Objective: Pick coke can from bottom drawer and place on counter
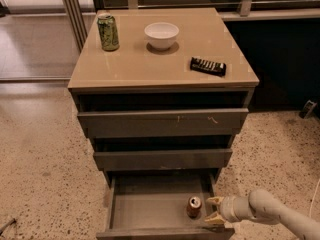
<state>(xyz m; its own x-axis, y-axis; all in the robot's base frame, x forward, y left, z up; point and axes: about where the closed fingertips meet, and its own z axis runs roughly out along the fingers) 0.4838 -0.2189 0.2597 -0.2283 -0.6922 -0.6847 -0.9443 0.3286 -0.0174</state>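
One camera view looks down on the whole cabinet. The bottom drawer [150, 206], a shallow grey-brown tray, lowest of three, stands pulled open. The small red-orange coke can [194, 207] with its silver top is upright inside, near the drawer's right wall and front.

The end effector [214, 209] reaches in from the can's 3 o'clock on a pale arm [270, 211]. Its two yellowish fingertips are spread apart, just beside the can and not yet around it. I judge the task to be early: the drawer is open and the approach nearly made, but the grasp, the lift and the placing on the glossy beige square surface [140, 66] of the cabinet are all left.

On that surface, taking its centre as the dial:
- a taller green patterned can [108, 32] stands at 10 o'clock;
- a white bowl [161, 35] sits at 12 o'clock;
- a black rectangular object [208, 66] lies at 3 o'clock.

The near half, toward 6 o'clock, looks free for the can.

As for obstacles, the drawer's right wall lies close under the end effector. The middle drawer [162, 159] and top drawer [162, 122] jut out above, so the lift probably has to come outward before rising.
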